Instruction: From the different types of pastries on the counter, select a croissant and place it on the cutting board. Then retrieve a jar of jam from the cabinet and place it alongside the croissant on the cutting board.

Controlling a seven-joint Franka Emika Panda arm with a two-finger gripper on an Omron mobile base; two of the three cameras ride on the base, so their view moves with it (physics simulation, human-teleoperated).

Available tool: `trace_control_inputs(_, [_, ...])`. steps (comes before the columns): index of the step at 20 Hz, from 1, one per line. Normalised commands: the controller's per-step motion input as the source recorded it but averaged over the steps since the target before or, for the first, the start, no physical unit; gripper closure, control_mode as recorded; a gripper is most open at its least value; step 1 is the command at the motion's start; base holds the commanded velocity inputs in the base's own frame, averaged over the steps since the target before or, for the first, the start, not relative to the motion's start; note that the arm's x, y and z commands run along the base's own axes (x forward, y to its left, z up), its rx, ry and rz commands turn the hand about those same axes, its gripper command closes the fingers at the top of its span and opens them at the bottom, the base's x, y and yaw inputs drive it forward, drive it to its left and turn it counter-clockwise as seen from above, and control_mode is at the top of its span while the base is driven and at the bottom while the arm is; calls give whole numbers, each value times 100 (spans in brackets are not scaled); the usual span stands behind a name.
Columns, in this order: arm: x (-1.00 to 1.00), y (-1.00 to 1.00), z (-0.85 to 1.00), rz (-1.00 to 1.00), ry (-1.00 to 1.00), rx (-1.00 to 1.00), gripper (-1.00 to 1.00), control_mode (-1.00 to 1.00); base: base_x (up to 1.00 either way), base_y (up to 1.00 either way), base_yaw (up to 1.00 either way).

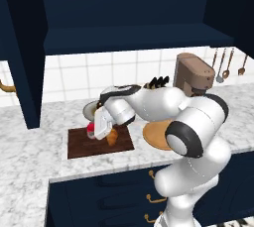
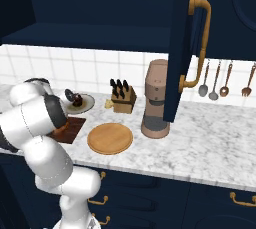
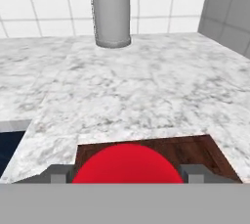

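Gripper (image 1: 93,131): low over the left part of the cutting board, arm stretched in from the right. Jaws closed on the jam jar, a finger on either side of it in the hand view.
Jam jar (image 1: 91,130): red with a pale band, held at the fingertips just above the board; whether its base touches the wood, cannot tell. In the hand view its red top (image 3: 128,165) sits between the two fingers (image 3: 58,173).
Cutting board (image 1: 79,146): dark brown wood, flat on the counter (image 1: 30,156) near the front edge.
Croissant (image 1: 113,137): golden-orange, on the board just right of the jar, partly behind the hand.
Round wooden plate (image 2: 110,138): on the counter right of the board.
Dark pastry (image 2: 76,101): on a grey plate (image 2: 86,104) behind the board.
Knife block (image 2: 123,98): by the tiled wall.
Coffee machine (image 2: 156,98): brown, right of the knife block.
Cabinet (image 1: 124,8): navy, above the counter, door open.
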Motion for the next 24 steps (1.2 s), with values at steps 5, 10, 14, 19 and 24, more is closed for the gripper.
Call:
trace_control_inputs(5, [13, 2, -32, 0, 8, 0, 100, -100, 0, 0, 0])
trace_control_inputs(10, [29, 5, -8, 0, -1, -3, -100, -100, 0, 0, 0])
trace_control_inputs(14, [31, 0, -6, 0, -7, -3, -100, -100, 0, 0, 0])
trace_control_inputs(19, [31, 0, -6, 0, -11, -5, -100, -100, 0, 0, 0])
trace_control_inputs(24, [1, 0, 15, 0, -12, -1, -100, -100, 0, 0, 0])
